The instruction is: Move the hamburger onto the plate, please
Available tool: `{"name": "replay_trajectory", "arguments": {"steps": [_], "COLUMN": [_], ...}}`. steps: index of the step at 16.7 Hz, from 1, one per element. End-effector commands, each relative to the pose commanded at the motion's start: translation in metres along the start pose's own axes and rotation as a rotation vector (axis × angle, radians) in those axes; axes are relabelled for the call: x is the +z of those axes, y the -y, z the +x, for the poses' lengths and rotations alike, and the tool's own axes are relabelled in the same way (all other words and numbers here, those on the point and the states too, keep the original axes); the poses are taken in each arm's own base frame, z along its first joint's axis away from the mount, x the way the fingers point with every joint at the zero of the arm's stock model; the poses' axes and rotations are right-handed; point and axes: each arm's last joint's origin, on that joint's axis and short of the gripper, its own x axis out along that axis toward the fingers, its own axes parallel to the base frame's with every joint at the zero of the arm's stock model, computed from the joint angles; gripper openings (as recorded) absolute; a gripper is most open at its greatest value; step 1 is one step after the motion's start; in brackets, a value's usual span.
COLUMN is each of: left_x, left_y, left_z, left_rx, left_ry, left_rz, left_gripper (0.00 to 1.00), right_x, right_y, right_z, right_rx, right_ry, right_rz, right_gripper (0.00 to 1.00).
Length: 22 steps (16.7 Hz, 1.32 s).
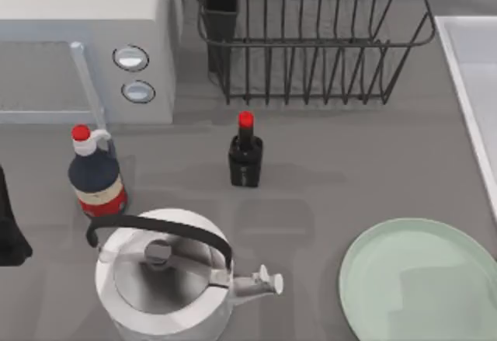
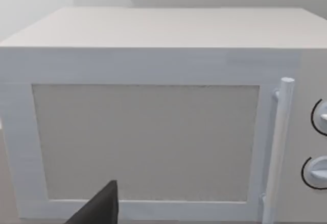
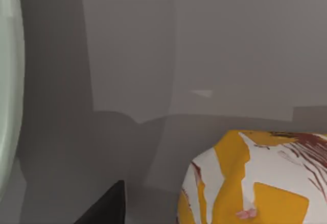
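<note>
The white microwave (image 1: 85,46) fills the far left of the table, boxy and matte, with a bar handle and two round dials. To its right at the back stands a dark wire dish rack (image 1: 311,38). The plate (image 1: 423,283), smooth, round, pale mint green and shallow-rimmed, lies bare at the near right. A glossy white kettle (image 1: 167,283) with a black arched handle sits near left. Behind it are a dark bottle (image 1: 97,174) with a red cap and a smaller black bottle (image 1: 245,154), also red-capped.

The hamburger (image 3: 255,180), a whitish lump with yellow-orange patches, lies on the grey table close under the right wrist camera, so I judge this the approach to the grasp. Next, the right gripper must close on it; whether its fingers are spread, I cannot tell. The left arm (image 1: 12,224) is parked at the left edge.
</note>
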Motion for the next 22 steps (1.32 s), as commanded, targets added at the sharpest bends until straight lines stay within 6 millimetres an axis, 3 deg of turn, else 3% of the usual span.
{"name": "replay_trajectory", "arguments": {"steps": [4, 11, 13, 19, 22], "left_x": [0.000, 0.000, 0.000, 0.000, 0.000], "left_y": [0.000, 0.000, 0.000, 0.000, 0.000], "left_z": [0.000, 0.000, 0.000, 0.000, 0.000], "left_rx": [0.000, 0.000, 0.000, 0.000, 0.000], "left_ry": [0.000, 0.000, 0.000, 0.000, 0.000], "left_rz": [0.000, 0.000, 0.000, 0.000, 0.000], "left_gripper": [1.00, 1.00, 1.00, 1.00, 1.00], "right_x": [0.006, 0.005, 0.004, 0.004, 0.012], "right_y": [0.002, 0.001, 0.000, -0.001, -0.006], "right_z": [-0.016, -0.087, -0.099, -0.099, -0.099], "right_rx": [-0.002, 0.007, 0.001, 0.003, 0.008], "right_ry": [0.005, -0.019, -0.002, -0.005, -0.015], "right_rz": [-0.002, -0.001, 0.000, -0.013, -0.141], "right_gripper": [0.00, 0.00, 0.00, 0.00, 0.00]}}
